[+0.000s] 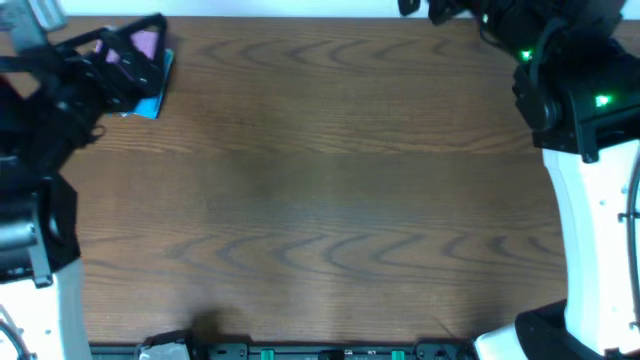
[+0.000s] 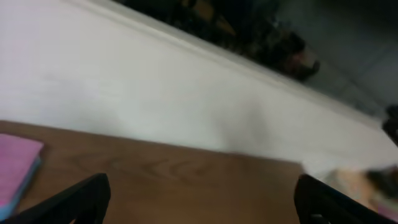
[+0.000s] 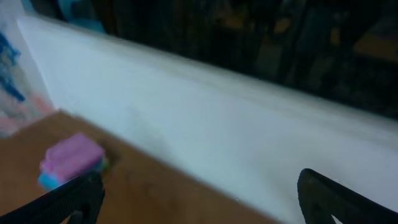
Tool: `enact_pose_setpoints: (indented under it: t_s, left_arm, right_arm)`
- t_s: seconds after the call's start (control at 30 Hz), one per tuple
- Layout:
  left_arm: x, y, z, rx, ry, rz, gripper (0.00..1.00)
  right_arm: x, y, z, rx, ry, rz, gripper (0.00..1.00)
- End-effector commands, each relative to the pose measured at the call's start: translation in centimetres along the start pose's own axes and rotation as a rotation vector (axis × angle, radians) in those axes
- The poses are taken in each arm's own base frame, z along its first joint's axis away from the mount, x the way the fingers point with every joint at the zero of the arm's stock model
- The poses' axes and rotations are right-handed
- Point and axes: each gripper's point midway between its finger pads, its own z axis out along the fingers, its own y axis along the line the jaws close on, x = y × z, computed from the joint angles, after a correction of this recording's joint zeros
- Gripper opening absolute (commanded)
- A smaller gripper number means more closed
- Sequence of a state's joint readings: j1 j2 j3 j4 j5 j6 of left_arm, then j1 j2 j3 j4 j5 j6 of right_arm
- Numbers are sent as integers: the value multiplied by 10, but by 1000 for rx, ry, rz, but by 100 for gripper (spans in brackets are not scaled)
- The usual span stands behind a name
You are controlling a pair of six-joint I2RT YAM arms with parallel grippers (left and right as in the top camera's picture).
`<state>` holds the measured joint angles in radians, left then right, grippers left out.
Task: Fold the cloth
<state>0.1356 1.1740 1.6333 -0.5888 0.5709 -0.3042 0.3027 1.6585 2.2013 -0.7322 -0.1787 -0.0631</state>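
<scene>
Cloth (image 3: 71, 160): compact layered stack (pink over blue)

Overhead: straight down on the whole table (image 1: 320, 180), from well above. Left wrist: high, close to the table's far-left corner, facing the white wall (image 2: 155, 106). Right wrist: same wall, seen from farther right. All three catch the pink cloth (image 1: 148, 45).
</scene>
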Motion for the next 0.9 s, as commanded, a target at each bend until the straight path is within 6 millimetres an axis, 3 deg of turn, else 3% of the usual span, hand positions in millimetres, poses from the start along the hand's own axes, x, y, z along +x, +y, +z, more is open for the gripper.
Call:
enact_pose_setpoints:
  t_s: [0.0,0.1,0.23,0.43,0.57,0.73,0.87]
  left_arm:
    - [-1,-16,-22,-80,-48,235,95]
    - [-3,-30,-51,-133,-110,298,95]
    - [2,-42,-96,-135,-225,322,95]
    - [52,-31,-131,-85,-384,329,95]
    - [72,-25,-140,-72,-423,334,95]
    - [65,-29,-144,-56,-474,344,95]
    - [68,-28,-142,-57,-460,343,95]
  right_arm:
    - [12,5,-19,1,28,-25,99]
    - [23,11,-50,1,15,-103,99]
    - [48,25,-111,8,-70,-203,99]
    - [94,24,-197,133,-252,-225,99]
    - [114,29,-214,135,-264,-226,99]
    - [113,36,-216,98,-275,-229,99]
    - [129,36,-211,87,-208,-218,99]
